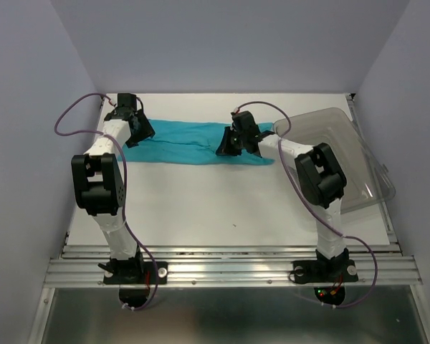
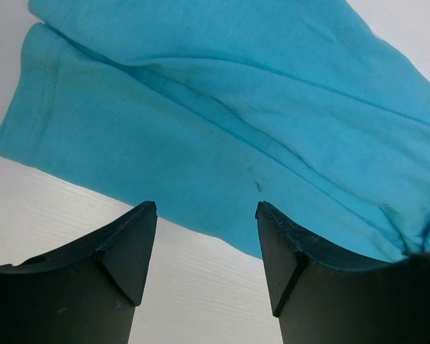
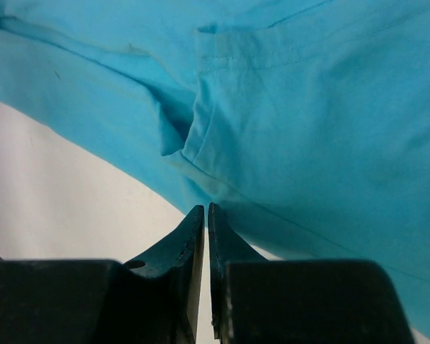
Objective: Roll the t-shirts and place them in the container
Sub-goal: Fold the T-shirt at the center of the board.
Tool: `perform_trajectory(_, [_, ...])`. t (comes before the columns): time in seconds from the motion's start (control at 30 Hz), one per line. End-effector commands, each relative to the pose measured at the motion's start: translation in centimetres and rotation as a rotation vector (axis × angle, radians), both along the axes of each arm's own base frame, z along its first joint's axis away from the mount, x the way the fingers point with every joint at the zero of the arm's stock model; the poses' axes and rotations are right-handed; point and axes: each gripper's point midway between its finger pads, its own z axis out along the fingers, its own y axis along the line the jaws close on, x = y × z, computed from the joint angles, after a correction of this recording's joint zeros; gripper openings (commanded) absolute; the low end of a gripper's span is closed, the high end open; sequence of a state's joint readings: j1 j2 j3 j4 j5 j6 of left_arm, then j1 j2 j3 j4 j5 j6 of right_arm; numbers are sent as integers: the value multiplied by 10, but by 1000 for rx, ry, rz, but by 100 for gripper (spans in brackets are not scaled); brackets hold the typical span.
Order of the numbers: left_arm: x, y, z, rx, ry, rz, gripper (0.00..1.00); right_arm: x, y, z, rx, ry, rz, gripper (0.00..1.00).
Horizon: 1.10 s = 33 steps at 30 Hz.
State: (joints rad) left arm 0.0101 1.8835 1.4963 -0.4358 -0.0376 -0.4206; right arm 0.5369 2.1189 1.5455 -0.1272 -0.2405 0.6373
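Left arm (image 1: 100, 179) and right arm (image 1: 319, 176): white links, black joints, purple cables.
Each arm is built of white-wrapped links joined by blocky black joint housings, and a thin purple cable (image 1: 56, 126) is looped along each. The black bases (image 1: 133, 272) are bolted to a silver rail (image 1: 229, 269); small green and red lights are seen at the lower right one. The jaws are matte black, wedge-shaped and faintly scuffed.

T-shirt (image 1: 186, 143), one, plain teal-turquoise thin fabric, unprinted: folded into a long narrow band creased along its length, stitched hems showing, lying flat left-to-right across the far part of the white worktop (image 1: 222, 201).
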Motion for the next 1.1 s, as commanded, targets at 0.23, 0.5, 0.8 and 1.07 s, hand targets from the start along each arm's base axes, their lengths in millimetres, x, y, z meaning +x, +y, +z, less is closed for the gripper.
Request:
perform_trajectory(0.23, [0, -4, 21, -13, -57, -7, 69, 42, 30, 7, 18, -95, -30, 11])
perform_trajectory(0.5, [1, -6, 12, -19, -36, -18, 69, 45, 21, -39, -77, -16, -64, 10])
perform_trajectory(0.8, [4, -8, 15, -28, -46, -22, 69, 76, -16, 39, -37, -137, -127, 13])
perform_trajectory(1.07, [18, -48, 10, -68, -39, -117, 69, 93, -88, 25, -122, -107, -235, 14])
